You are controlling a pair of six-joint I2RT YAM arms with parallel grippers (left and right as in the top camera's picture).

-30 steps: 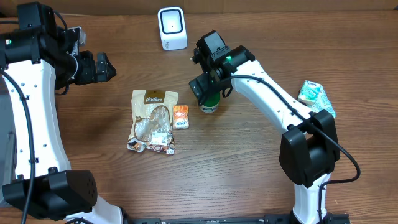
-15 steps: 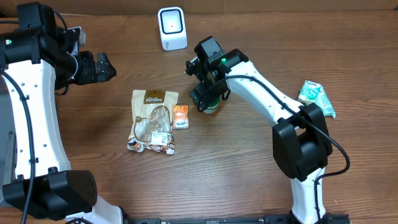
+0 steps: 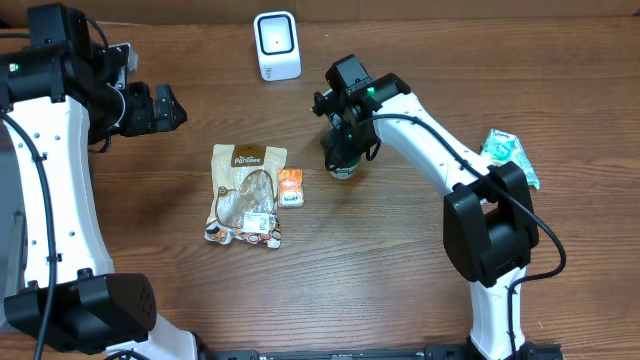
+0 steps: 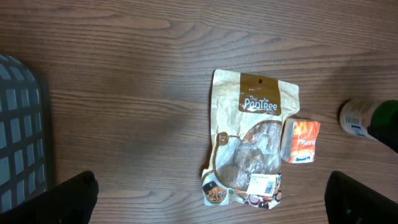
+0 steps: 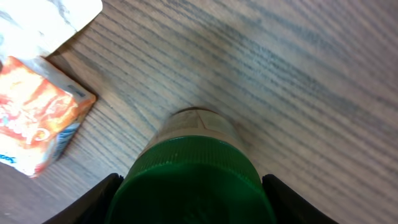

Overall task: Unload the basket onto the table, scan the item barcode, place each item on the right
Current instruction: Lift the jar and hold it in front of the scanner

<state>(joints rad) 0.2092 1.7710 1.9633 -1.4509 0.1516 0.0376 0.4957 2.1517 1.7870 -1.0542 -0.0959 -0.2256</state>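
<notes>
A small bottle with a green cap [image 3: 343, 166] stands upright on the wooden table, right of centre. My right gripper [image 3: 341, 148] comes down over it, and in the right wrist view its black fingers [image 5: 99, 200] press against both sides of the green cap [image 5: 193, 177]. The white barcode scanner [image 3: 277, 45] stands at the back of the table, up and left of the bottle. My left gripper [image 3: 170, 108] hovers open at the far left with nothing in it. From the left wrist the bottle [image 4: 372, 118] shows at the right edge.
A brown snack pouch [image 3: 246, 195] lies left of centre with a small orange packet [image 3: 290, 187] beside it, just left of the bottle. A green and white packet [image 3: 507, 154] lies at the far right. A grey mesh basket [image 4: 18, 137] shows at the left.
The right gripper has shifted slightly right over the bottle and narrowed its jaws onto the green cap. The left arm has not moved.
</notes>
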